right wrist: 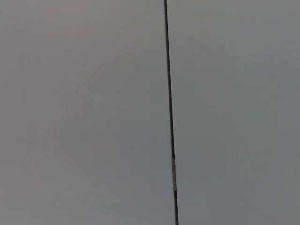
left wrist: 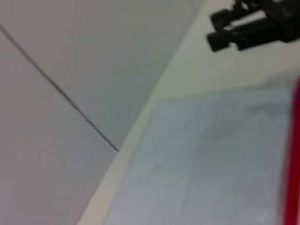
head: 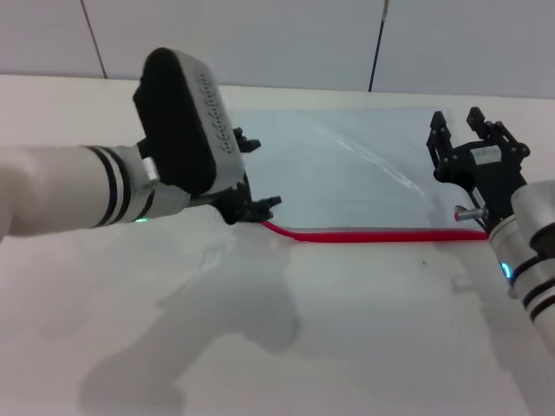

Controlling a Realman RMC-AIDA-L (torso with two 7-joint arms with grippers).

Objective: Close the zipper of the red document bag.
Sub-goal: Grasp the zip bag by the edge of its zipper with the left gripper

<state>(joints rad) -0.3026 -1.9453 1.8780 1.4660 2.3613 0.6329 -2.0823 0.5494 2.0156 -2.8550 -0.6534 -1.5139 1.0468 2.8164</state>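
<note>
You are looking at the red document bag (head: 347,169) lying flat toward the bench's (head: 347,347) far edge, its zipper (head: 373,235) running along the bag's near edge. The left gripper (head: 256,208) is hovering by the zipper's wavy left end; it is not pinching it. The right gripper (head: 473,130) is hovering at the bag's right end, fingers spread.

Bright, even light from above; the left arm (head: 78,195) throws a soft grey shadow on the counter (head: 347,347). The left wrist view is blurred.
</note>
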